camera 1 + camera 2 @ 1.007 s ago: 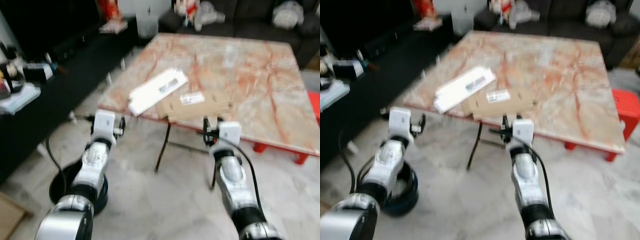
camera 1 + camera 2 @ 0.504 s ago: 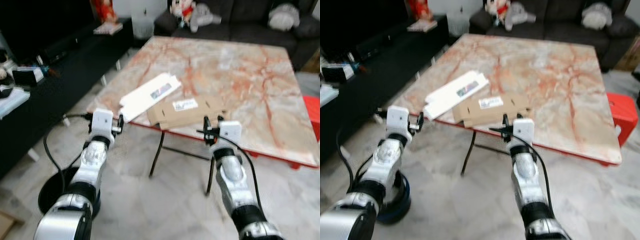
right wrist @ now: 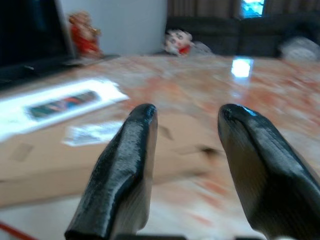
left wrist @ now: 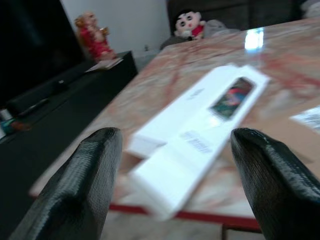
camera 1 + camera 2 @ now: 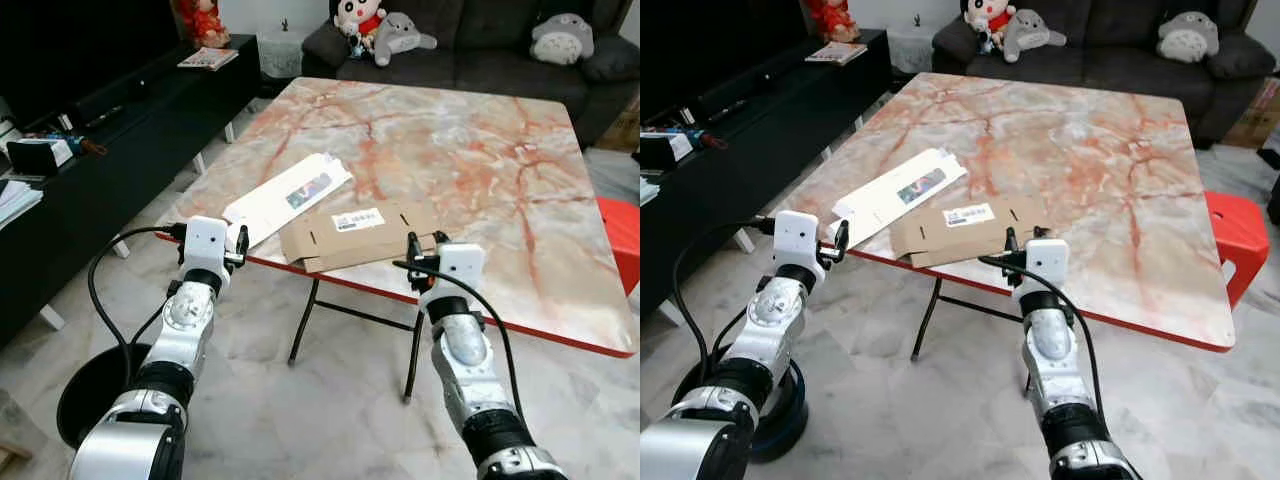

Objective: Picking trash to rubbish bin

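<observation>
Now the robot stands at the near edge of the table (image 5: 480, 150), and both arms reach toward it. The left gripper (image 5: 240, 245) is open wide and holds nothing. It hangs just off the table's near corner, aimed at the white box (image 5: 288, 198). The right gripper (image 5: 411, 262) is open too, a bit less wide, and it is empty. It sits at the near edge of the table, just past the end of the cardboard (image 5: 360, 232).

The job in hand looks like reaching for the trash on the table. To do it well, the left gripper should slide in low and flat, so one finger goes over the box and one goes under the end that sticks out past the edge. The right gripper should do the same with the cardboard, and pinch it near the edge. Both things are thin and flat, so a grab from above may just slip.

The white box is long and flat, with a small colour picture on top. The cardboard is brown and folded flat, with a white label. They lie side by side near the table's front edge, touching or a little overlapped. A black bin (image 5: 90, 392) stands on the floor, down to the left of the table.
</observation>
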Robot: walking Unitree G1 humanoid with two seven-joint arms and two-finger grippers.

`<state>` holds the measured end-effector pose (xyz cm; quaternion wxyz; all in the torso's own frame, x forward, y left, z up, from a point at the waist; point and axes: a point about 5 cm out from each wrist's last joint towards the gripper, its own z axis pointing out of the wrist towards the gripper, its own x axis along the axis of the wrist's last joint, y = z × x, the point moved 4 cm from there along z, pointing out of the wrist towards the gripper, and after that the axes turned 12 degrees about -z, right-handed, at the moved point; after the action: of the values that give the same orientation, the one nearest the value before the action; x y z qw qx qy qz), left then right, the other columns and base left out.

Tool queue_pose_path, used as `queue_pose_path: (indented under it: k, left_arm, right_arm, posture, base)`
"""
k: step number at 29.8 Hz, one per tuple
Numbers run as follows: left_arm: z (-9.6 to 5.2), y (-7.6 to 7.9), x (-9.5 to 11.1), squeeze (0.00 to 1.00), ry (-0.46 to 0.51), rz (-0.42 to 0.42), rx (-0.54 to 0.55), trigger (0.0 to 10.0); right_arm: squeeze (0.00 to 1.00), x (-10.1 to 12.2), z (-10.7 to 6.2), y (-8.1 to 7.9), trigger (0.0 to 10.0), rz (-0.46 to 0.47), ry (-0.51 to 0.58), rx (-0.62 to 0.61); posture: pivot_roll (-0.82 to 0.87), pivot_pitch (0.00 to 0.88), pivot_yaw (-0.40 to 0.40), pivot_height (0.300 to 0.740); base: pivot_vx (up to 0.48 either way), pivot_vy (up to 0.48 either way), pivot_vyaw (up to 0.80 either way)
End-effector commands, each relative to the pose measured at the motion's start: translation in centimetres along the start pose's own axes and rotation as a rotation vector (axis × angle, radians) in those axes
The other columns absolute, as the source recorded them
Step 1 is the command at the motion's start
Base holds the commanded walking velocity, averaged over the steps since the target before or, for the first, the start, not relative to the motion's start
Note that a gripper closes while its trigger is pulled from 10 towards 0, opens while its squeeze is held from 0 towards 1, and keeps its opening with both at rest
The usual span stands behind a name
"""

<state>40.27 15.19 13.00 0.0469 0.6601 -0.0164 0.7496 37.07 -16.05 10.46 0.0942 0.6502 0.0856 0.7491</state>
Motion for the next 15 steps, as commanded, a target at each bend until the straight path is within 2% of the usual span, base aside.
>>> queue_pose_path:
  k: [1, 11, 15]
  left_arm:
    - [0.14, 0.43, 0.17, 0.0, -0.002, 0.004, -0.031, 10.0]
    - [0.13, 0.54, -0.2, 0.0, -0.022, -0.025, -0.026, 10.0]
    - [0.14, 0.37, -0.18, 0.0, -0.023, -0.027, -0.021, 10.0]
  right_arm:
    - [0.0, 0.5, 0.32, 0.18, 10.0, 0.012, 0.013, -0.013]
    - [0.0, 0.46, 0.32, 0.24, 10.0, 0.014, 0.011, -0.016]
    - [0.0, 0.21, 0.39, 0.48, 10.0, 0.011, -0.009, -0.029]
  posture:
    - [0.17, 0.029, 0.031, 0.74]
    - [0.17, 0.028, 0.03, 0.74]
    - [0.17, 0.027, 0.03, 0.74]
  base:
    - [0.0, 0.0, 0.0]
    - [0.0, 0.0, 0.0]
    - [0.0, 0.38, 0.0]
